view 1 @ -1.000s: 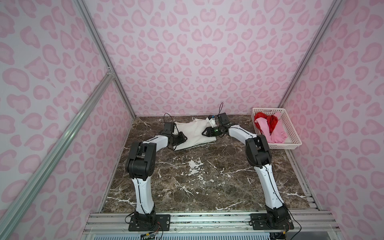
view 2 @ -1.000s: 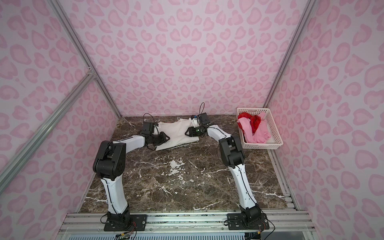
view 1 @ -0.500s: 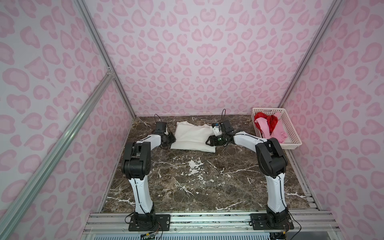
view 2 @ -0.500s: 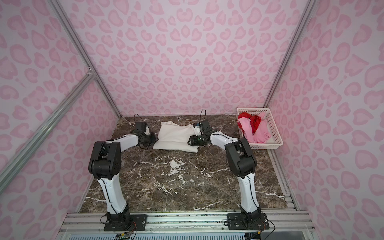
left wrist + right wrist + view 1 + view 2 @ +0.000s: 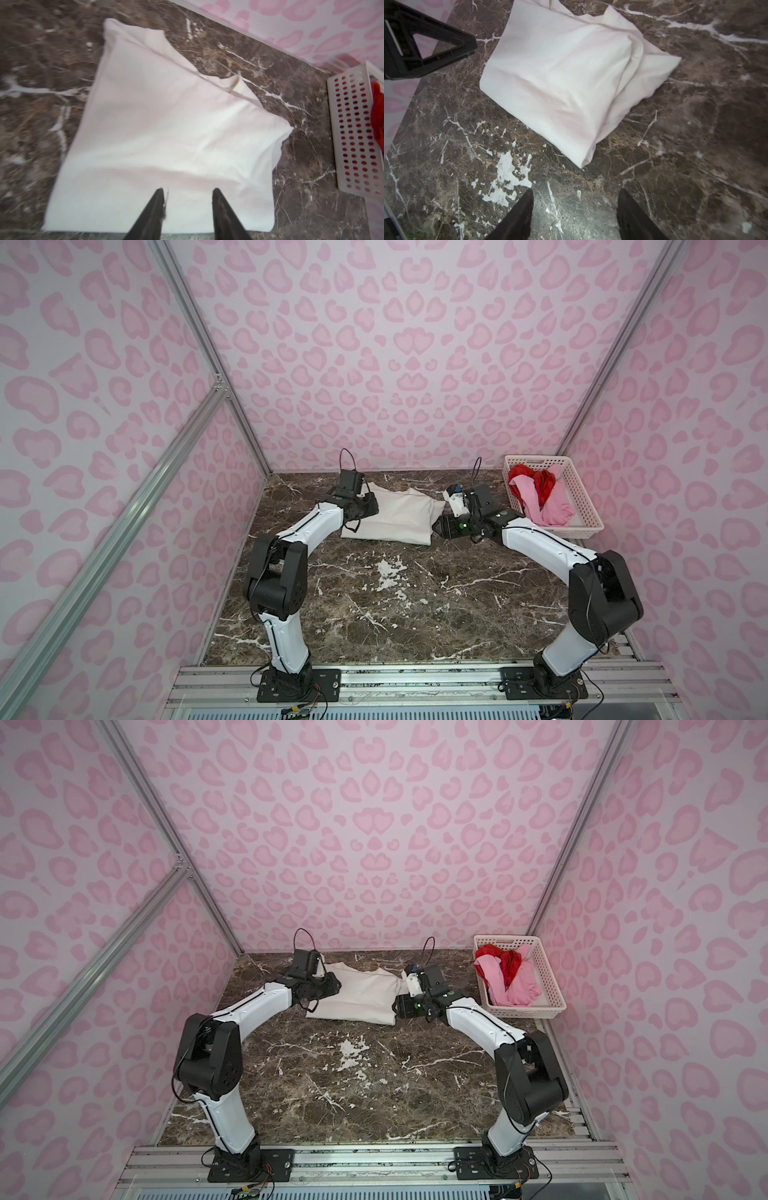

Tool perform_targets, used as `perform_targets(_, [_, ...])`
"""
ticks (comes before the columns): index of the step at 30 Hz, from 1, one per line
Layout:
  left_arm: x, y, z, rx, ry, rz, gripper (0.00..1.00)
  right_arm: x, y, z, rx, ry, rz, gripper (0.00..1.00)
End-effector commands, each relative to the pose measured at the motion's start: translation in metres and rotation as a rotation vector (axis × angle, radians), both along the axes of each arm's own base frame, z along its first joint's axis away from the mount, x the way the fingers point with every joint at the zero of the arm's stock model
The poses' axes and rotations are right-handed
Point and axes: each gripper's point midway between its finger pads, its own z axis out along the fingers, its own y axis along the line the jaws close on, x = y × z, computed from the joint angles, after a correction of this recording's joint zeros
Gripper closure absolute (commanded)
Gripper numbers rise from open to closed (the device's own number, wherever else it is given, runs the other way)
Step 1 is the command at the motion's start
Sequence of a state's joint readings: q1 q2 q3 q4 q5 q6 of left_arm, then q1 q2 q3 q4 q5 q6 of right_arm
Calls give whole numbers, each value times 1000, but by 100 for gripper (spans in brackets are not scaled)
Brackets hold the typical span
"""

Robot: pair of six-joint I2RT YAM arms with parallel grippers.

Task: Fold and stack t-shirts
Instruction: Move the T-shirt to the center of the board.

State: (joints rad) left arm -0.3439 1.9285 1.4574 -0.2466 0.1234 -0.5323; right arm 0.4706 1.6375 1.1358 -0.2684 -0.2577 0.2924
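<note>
Three soft cloth t-shirts are counted: one off-white folded t-shirt (image 5: 395,518) at the far middle, and one light pink t-shirt (image 5: 552,510) and one bright red t-shirt (image 5: 542,483) at the far right. One white perforated plastic basket (image 5: 579,497) and one dark brown marble tabletop (image 5: 395,614) are counted. Two white-and-black robot arms are shown, left arm (image 5: 309,526) and right arm (image 5: 540,543), with two black grippers, left gripper (image 5: 188,190) and right gripper (image 5: 576,192).
</note>
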Motion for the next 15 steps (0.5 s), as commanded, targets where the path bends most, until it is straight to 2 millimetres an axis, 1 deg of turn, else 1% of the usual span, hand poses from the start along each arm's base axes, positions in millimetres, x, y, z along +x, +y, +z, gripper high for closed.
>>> perform_targets(1, [3, -31, -25, 72, 26, -99, 51, -8, -17, -7, -28, -16, -45, 34])
perform_targets(2, [7, -36, -34, 89, 39, -103, 49, -12, -21, -8, -26, -13, -49, 34])
perform_targets(4, [13, -45, -59, 105, 74, -120, 47, -20, -28, -10, -24, -11, -57, 33])
perform_targets(5, [16, -46, -70, 114, 88, -123, 45, -24, -31, -8, -23, -17, -59, 33])
perform_targets(6, [17, -47, -78, 123, 96, -127, 44, -26, -33, -7, -21, -21, -60, 33])
perform_targets(8, [19, -39, -96, 173, 129, -104, 41, -29, -36, -2, -14, -33, -65, 33])
perform_targets(9, [19, -36, -102, 193, 140, -93, 39, -30, -38, 0, -14, -37, -68, 33])
perform_targets(11, [19, -26, -110, 244, 151, -63, 37, -31, -41, 5, -17, -47, -77, 33])
perform_targets(15, [22, -2, -118, 351, 184, -21, 32, -32, -52, 16, -29, -79, -97, 32])
